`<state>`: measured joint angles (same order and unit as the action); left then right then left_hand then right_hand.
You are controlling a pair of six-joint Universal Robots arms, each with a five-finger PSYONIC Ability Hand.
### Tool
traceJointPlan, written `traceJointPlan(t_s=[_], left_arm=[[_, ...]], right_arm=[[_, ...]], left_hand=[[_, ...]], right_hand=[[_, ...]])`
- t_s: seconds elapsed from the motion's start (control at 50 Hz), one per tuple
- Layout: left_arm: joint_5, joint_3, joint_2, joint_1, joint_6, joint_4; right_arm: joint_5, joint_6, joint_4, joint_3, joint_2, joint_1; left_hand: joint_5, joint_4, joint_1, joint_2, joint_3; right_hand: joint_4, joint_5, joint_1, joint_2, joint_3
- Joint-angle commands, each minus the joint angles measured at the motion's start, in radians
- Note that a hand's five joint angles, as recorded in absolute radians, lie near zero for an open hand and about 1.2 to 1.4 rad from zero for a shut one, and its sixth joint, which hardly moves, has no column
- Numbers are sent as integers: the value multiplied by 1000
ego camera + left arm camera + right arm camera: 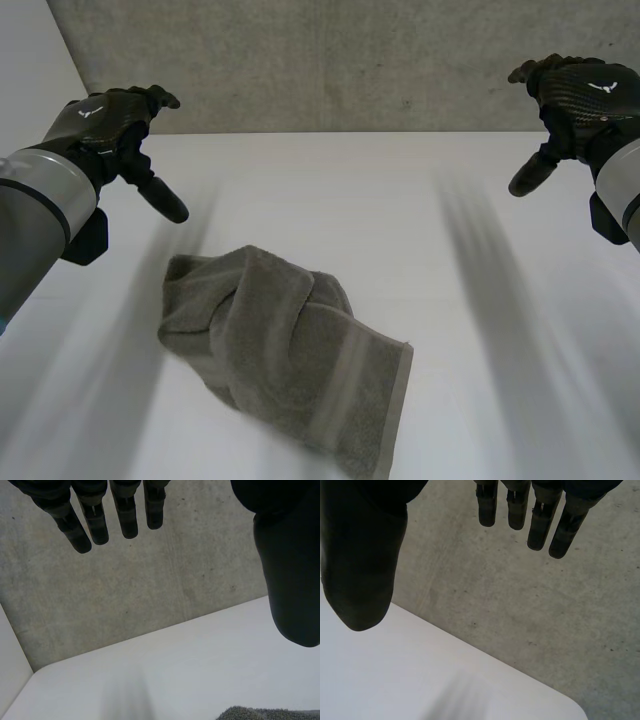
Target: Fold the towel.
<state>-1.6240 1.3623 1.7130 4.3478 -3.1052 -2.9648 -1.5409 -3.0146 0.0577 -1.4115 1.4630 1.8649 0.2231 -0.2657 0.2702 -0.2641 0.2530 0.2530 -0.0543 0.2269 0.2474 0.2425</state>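
The grey towel [280, 360] lies crumpled in a loose heap on the white worktop [330, 190], its banded edge on the right side. My left hand [108, 125] hangs beyond the towel's left side, well apart from it, with fingers straight, thumb spread away and nothing held. My right hand [578, 95] hangs far off to the towel's right, fingers relaxed and thumb wide, also empty. A concrete wall [330, 60] stands behind the towel, past the worktop's far edge.
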Motion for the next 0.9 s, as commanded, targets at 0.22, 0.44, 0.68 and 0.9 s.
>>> traceJointPlan(t_s=[0.22,0.44,0.68,0.9], left_arm=[[62,180,-98,-14,-64,9],[243,569,-214,35,-315,-31],[247,724,-87,50,-336,-280],[234,684,74,16,-337,-410]], right_arm=[[94,149,73,-29,7,54],[357,392,243,-245,0,215],[369,350,111,-343,-182,356],[341,224,-27,-319,-314,356]], left_hand=[[106,-238,233,-240,251],[330,-462,457,-463,474],[-216,84,-89,83,-72],[-199,67,-71,65,-54]], right_hand=[[-78,54,-52,-73,-68],[-78,54,-52,-73,-68],[-62,38,-36,-57,-52],[692,-716,718,698,703]])
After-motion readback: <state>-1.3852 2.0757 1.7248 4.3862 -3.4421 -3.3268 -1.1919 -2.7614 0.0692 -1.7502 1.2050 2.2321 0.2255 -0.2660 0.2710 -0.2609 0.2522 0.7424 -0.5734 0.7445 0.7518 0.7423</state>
